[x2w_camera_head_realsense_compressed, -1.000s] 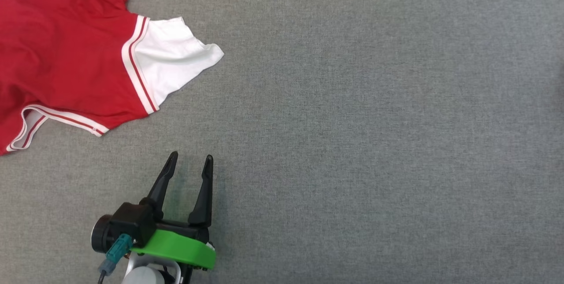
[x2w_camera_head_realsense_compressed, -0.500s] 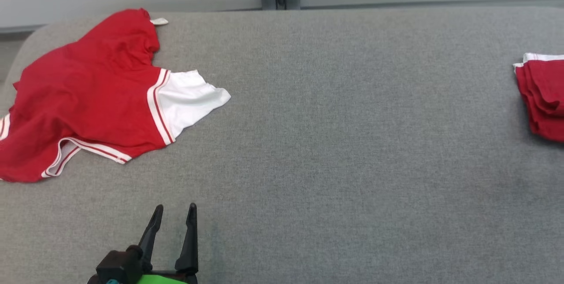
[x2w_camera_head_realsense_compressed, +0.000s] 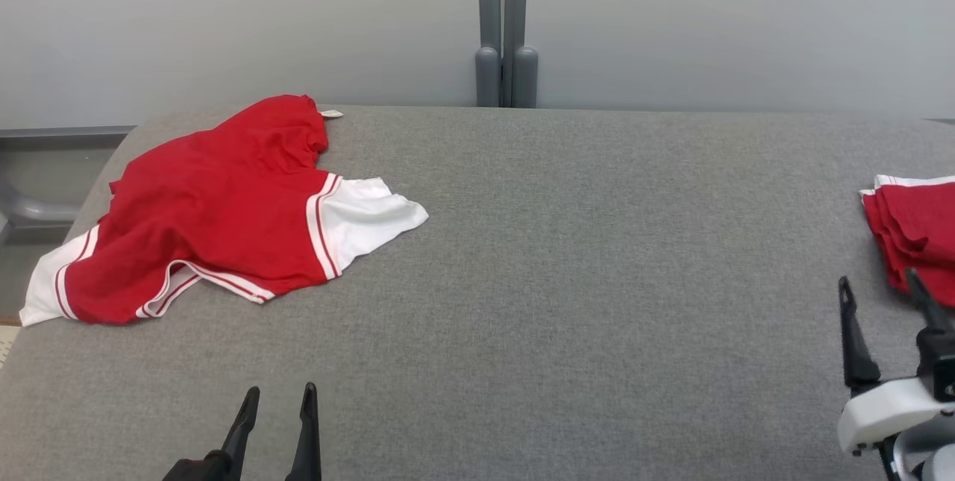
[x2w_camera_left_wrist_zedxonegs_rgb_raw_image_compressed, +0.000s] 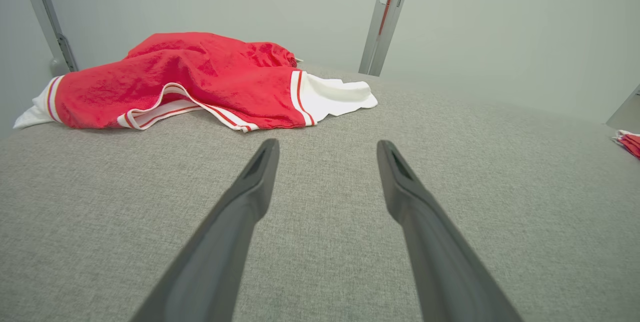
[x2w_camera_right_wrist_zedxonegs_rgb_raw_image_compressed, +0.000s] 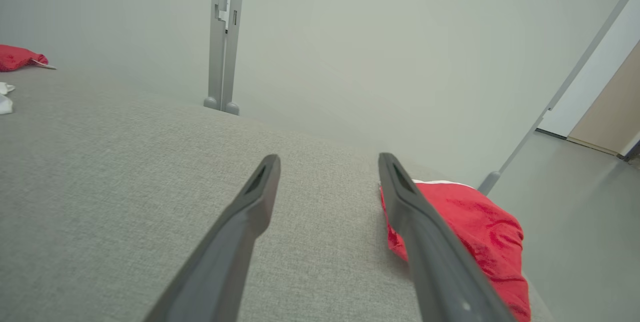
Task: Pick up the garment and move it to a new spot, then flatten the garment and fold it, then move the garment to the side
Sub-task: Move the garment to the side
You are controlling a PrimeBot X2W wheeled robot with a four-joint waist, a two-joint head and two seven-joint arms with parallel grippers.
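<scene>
The crumpled red-and-white shirt (x2w_camera_head_realsense_compressed: 216,212) lies at ten o'clock on the grey table (x2w_camera_head_realsense_compressed: 582,302), well apart from both grippers; the left gripper (x2w_camera_head_realsense_compressed: 281,390) and right gripper (x2w_camera_head_realsense_compressed: 877,278) stand spread, empty; the left should probably reach toward eleven o'clock and pinch the near striped edge low.
</scene>
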